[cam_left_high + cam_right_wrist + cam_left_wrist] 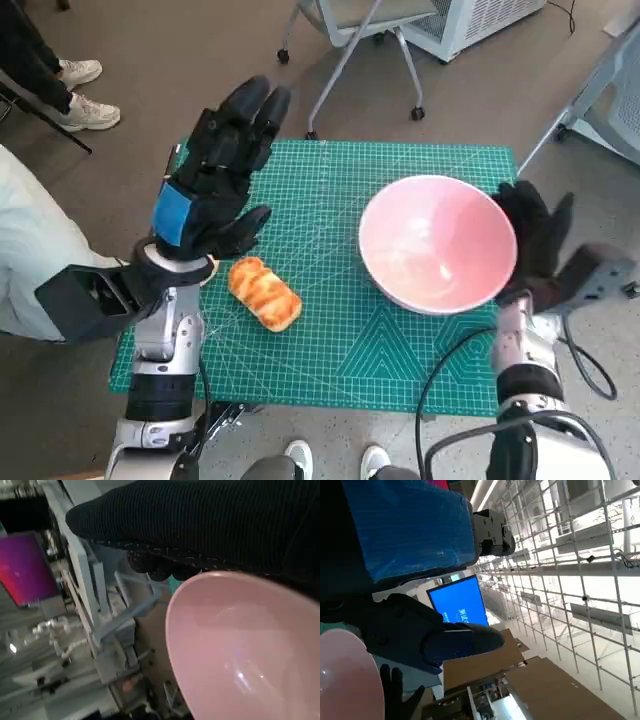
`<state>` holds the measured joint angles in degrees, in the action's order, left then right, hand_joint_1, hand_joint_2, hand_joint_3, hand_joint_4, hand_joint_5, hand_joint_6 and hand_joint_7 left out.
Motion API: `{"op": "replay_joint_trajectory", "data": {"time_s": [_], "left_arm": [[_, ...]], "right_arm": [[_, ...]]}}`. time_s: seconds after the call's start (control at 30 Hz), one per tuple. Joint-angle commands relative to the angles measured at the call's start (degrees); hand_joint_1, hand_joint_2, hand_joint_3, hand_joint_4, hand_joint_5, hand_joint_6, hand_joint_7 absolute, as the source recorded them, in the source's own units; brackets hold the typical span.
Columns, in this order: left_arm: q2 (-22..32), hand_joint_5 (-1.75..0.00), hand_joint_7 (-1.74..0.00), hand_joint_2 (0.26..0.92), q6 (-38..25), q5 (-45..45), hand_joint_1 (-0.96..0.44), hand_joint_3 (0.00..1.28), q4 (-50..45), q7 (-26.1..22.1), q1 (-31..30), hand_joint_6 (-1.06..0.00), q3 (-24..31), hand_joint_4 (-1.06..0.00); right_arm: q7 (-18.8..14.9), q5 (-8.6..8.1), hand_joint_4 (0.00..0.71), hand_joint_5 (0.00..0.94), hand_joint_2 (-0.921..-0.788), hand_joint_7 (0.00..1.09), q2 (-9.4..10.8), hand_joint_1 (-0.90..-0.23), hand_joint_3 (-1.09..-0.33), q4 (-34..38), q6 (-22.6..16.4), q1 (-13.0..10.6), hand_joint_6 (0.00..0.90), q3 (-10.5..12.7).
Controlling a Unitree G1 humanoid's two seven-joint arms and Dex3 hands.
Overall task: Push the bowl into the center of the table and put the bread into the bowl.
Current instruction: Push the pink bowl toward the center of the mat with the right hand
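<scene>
A pink bowl (437,243) stands empty on the right part of the green cutting mat (330,350); its rim also shows in the left wrist view (345,680) and fills the right wrist view (245,650). My right hand (535,235) in its black glove lies flat against the bowl's outer right side, holding nothing. A golden bread roll (265,292) lies on the mat's left part. My left hand (220,165) hovers raised above the mat's left side, fingers spread, just beyond the bread and not touching it.
An office chair base (350,60) with castors stands beyond the mat. A person's legs and shoes (80,90) are at the far left. A grey rack leg (590,90) rises at the right. A cable (450,370) loops by my right forearm.
</scene>
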<state>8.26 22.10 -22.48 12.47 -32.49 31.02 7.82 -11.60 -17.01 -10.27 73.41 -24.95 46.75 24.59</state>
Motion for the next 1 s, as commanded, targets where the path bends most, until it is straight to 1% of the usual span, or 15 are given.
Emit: {"op": "replay_joint_trajectory", "data": {"time_s": [0.03,0.2,0.4,0.53,0.73,0.87,1.0], "left_arm": [[0.5,-0.02,-0.41,0.921,-0.6,-0.4,-0.6,0.47,-1.0,0.2,-0.9,0.0,0.4,-0.09],[0.8,-0.02,-0.41,0.921,-0.5,-0.4,-0.6,0.46,-1.1,0.3,-1.1,0.0,0.6,-0.09],[1.1,-0.02,-0.41,0.921,-0.2,-0.3,-0.6,0.46,-0.9,0.3,-1.3,0.0,1.1,-0.1],[1.2,-0.02,-0.42,0.921,-0.1,-0.2,-0.6,0.46,-0.8,0.3,-1.3,0.0,1.3,-0.1],[1.3,-0.01,-0.42,0.921,0.3,0.2,-0.6,0.45,-0.9,0.4,-1.4,0.0,1.4,-0.1],[1.4,-0.01,-0.42,0.921,0.5,0.4,-0.6,0.45,-0.8,0.4,-1.4,0.0,1.5,-0.1],[1.4,-0.01,-0.42,0.921,0.8,0.8,-0.6,0.45,-0.7,0.5,-1.5,0.0,1.5,-0.1]], "right_arm": [[-0.5,0.0,0.136,0.016,-0.921,0.21,1.8,-0.565,-0.916,0.5,1.7,0.5,0.169,0.1],[-1.3,-0.7,0.129,0.009,-0.921,0.2,2.9,-0.569,-0.901,0.7,2.5,1.4,0.161,0.7],[-2.6,-2.26,0.123,0.003,-0.921,0.2,4.3,-0.58,-0.866,1.1,3.9,2.7,0.171,2.2],[-2.7,-2.51,0.122,0.002,-0.921,0.19,5.1,-0.587,-0.843,1.2,4.6,3.6,0.176,2.8],[-2.4,-2.81,0.134,0.007,-0.921,0.18,6.3,-0.59,-0.846,1.4,5.7,5.1,0.168,3.4],[-1.9,-2.62,0.137,0.007,-0.921,0.17,7.1,-0.588,-0.851,1.6,6.3,6.2,0.168,3.3],[-1.7,-2.31,0.14,0.007,-0.921,0.17,7.5,-0.588,-0.854,1.7,6.8,6.9,0.173,3.1]]}}
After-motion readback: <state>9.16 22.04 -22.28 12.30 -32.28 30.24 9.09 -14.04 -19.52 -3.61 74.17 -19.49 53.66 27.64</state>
